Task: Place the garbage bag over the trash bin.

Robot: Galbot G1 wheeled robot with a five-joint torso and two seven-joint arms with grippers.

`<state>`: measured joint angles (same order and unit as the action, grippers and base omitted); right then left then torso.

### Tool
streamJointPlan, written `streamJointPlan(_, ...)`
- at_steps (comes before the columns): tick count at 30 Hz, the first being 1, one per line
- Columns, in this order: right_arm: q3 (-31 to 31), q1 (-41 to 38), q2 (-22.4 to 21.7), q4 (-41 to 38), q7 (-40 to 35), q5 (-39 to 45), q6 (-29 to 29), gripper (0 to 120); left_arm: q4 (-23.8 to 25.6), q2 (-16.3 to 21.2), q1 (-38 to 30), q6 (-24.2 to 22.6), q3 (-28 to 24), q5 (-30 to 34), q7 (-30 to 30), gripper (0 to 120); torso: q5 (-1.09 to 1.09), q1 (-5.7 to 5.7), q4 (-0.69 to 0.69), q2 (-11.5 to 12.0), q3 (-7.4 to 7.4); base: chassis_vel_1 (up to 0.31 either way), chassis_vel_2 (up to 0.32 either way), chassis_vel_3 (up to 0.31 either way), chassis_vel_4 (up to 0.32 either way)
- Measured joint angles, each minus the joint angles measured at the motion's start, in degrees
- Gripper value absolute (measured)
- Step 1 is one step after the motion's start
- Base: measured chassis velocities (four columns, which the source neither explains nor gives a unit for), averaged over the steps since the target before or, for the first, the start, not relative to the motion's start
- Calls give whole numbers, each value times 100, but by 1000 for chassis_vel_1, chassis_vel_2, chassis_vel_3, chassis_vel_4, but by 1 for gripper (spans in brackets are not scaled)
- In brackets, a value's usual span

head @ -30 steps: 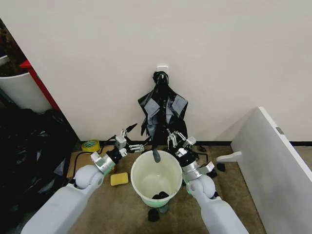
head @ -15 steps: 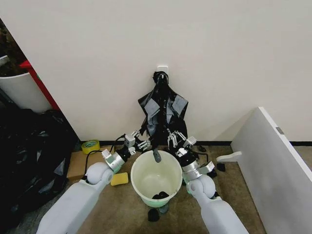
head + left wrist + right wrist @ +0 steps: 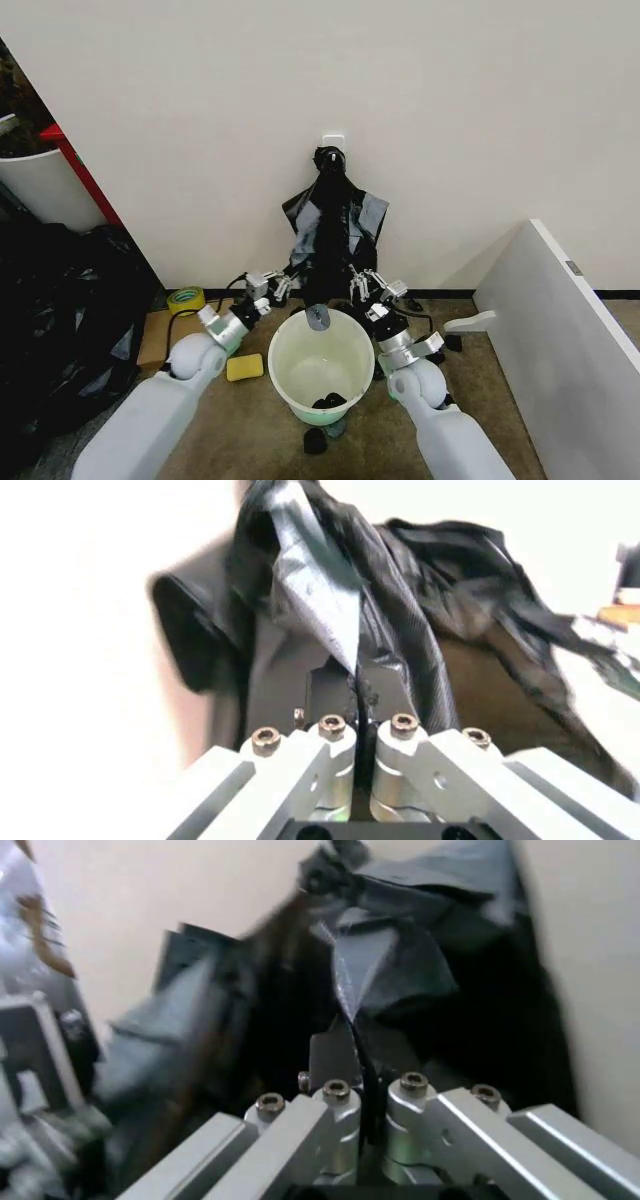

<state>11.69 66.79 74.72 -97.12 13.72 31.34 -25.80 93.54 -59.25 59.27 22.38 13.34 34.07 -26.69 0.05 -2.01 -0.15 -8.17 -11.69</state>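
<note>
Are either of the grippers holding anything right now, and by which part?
Both are. The left gripper and right gripper each pinch a lower fold of the hanging garbage bag.

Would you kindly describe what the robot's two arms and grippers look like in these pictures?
Both arms have smooth, rounded pale grey-white shells ending in shiny silver metal wrist rings. The left gripper and right gripper are bare silver metal with slim fingers, fastened with small brass-coloured socket screws. A black cable runs beside each wrist.
</note>
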Motion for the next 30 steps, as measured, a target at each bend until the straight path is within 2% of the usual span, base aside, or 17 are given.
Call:
streamJointPlan(1, 2, 108, -89, -108, -69, -15, 10, 0, 120, 15, 118, 16, 78, -1, 70, 0, 0, 0, 2, 0, 0, 0, 0, 0, 0)
streamJointPlan(4, 1, 418, -281, -332, -103, -39, 4, 0, 406, 34, 433, 78, 236, -16, 204, 0, -3, 0, -2, 0, 0, 0, 0, 0, 0)
streamJointPlan(6, -1, 795, -508, -643, 29, -108, -104, 0, 766, 8, 892, 191, 395, -126, 307, 0, -1, 1, -2, -1, 1, 0, 0, 0, 0)
streamJointPlan(9, -1, 1188, -729, -941, 498, -221, -312, 0, 1186, -72, 1422, 310, 493, -372, 365, 0, -2, 1, 0, -1, 1, 0, 0, 0, 0)
streamJointPlan(11, 8, 1249, -772, -981, 647, -241, -367, 0, 1282, -81, 1536, 343, 505, -438, 368, 0, -1, 1, 0, -1, 1, 0, 0, 0, 0)
streamJointPlan(17, 292, 1691, -1054, -1206, 2101, -300, -764, 0, 1812, -4, 2204, 575, 577, -913, 363, 0, -2, 1, 0, -1, 1, 0, 0, 0, 0)
streamJointPlan(20, 360, 1832, -1119, -1349, 2291, -323, -849, 0, 1957, 29, 2389, 661, 598, -1006, 356, 0, -1, 1, 0, -1, 0, 0, 0, 0, 0)
streamJointPlan(26, 370, 2164, -1148, -1846, 1898, -309, -932, 0, 2278, 14, 2704, 866, 661, -1130, 315, 0, -3, 1, 0, -1, 0, 0, 0, 0, 0)
streamJointPlan(30, 271, 2321, -1071, -2138, 1262, -293, -893, 0, 2535, -80, 2752, 888, 789, -831, 267, 0, -2, 0, 0, -1, 0, 0, 0, 0, 0)
